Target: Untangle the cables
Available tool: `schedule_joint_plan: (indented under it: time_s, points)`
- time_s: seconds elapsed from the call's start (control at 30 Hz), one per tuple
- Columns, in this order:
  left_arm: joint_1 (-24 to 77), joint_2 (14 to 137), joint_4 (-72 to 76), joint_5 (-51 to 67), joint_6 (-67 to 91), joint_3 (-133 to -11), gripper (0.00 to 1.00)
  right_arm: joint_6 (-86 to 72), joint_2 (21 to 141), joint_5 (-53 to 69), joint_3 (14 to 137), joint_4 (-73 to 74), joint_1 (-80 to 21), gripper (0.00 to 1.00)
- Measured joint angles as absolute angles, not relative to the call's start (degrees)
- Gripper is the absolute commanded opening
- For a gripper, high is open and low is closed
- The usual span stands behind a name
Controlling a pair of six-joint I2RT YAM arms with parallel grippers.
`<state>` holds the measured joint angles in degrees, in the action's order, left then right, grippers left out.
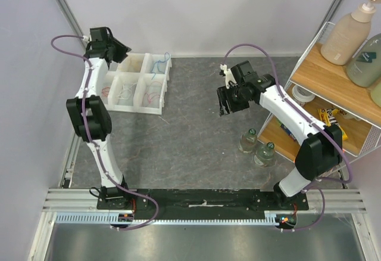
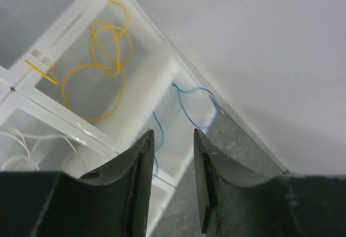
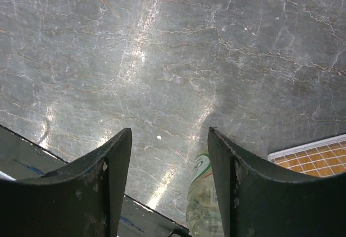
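Two tools are shown released and empty. The blue cable (image 2: 185, 106) lies in a corner compartment of the tray (image 2: 143, 85), just ahead of the left tool (image 2: 173, 134); the right tool (image 3: 169, 134) is held well apart.

A white divided tray (image 1: 140, 107) sits at the far left of the grey marbled surface (image 1: 190, 142). Two small green-capped bottles (image 1: 248, 140) stand near a wire shelf (image 1: 321, 73) bearing a beige pump bottle (image 1: 351, 28).
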<state>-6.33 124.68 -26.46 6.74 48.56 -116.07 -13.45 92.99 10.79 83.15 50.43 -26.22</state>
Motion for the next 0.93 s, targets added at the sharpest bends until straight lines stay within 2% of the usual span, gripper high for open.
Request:
schedule_joint_plan:
  time_s: [0.23, 0.43, 0.57, 0.7, 0.8, 0.93]
  points:
    - [-1.7, 104.8, -25.4, 10.2, 47.2, -102.1, 0.44, -13.5, 90.4, 10.5, 82.2, 50.3, -26.2, 0.67]
    - [14.1, 84.0, -25.2, 13.8, 44.9, -83.2, 0.46, -13.4, 85.1, 10.9, 81.6, 50.3, -26.3, 0.7]
    - [23.7, 70.1, -24.8, 18.1, 44.1, -73.8, 0.52, -13.4, 78.9, 12.2, 81.6, 50.1, -27.0, 0.73]
    - [25.9, 58.9, -23.9, 20.9, 43.7, -71.9, 0.57, -13.8, 73.2, 13.3, 82.0, 49.8, -28.2, 0.8]
    - [25.8, 53.3, -22.0, 22.4, 43.1, -72.0, 0.59, -14.9, 69.1, 13.9, 82.3, 49.2, -28.4, 0.98]
    - [25.9, 49.4, -21.3, 24.8, 41.9, -73.8, 0.63, -16.1, 61.0, 14.1, 82.1, 46.5, -28.3, 0.98]
